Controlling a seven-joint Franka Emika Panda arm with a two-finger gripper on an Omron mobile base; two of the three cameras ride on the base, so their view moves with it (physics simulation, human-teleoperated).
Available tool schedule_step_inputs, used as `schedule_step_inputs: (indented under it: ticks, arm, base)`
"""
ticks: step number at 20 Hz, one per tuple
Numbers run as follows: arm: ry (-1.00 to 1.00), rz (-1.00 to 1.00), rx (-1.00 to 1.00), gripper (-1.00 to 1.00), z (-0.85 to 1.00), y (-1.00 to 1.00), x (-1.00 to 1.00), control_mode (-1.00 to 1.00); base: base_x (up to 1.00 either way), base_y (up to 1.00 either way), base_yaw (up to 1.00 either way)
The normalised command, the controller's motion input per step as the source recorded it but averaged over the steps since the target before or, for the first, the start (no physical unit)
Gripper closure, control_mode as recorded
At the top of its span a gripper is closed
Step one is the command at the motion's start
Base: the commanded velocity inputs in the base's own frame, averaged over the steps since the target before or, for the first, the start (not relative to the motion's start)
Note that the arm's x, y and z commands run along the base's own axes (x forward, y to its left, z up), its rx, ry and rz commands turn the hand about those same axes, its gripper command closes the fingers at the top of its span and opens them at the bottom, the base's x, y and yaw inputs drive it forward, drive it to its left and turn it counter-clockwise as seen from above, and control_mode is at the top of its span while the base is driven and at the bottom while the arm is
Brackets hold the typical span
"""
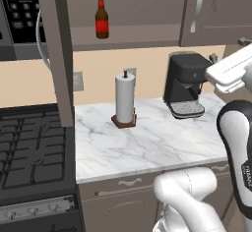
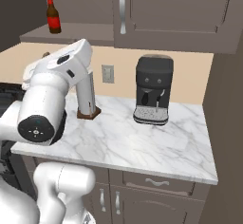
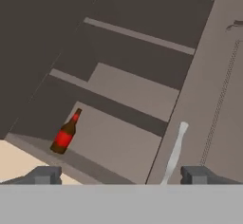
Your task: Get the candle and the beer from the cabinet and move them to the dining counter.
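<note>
Looks like it's lining up for the beer [image 3: 65, 135], gripper [image 3: 121, 175] spread wide and empty, bottle up-left of it in the open cabinet [image 3: 128, 90], so next it reaches in.

Beige wall [image 2: 190, 76] with outlet [image 2: 107, 73] backed a white marble worktop [image 1: 162, 145] carrying coffee machine [image 2: 153, 95] and paper-towel roll [image 1: 125, 101], black stove [image 1: 29, 147] at left, drawer fronts [image 2: 156, 185] below.
</note>
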Motion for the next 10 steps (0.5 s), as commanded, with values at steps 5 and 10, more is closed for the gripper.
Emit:
schedule_step_inputs:
  ticks: [5, 10]
  arm:
    - [0.00, -0.01, 0.19, -1.00, 0.55, -0.14, 0.48, -1.00]
    - [0.00, 0.00, 0.14, -1.00, 0.54, -0.31, 0.03, -1.00]
  base:
    - [0.00, 0.00, 0.00]
    - [0.00, 0.00, 0.00]
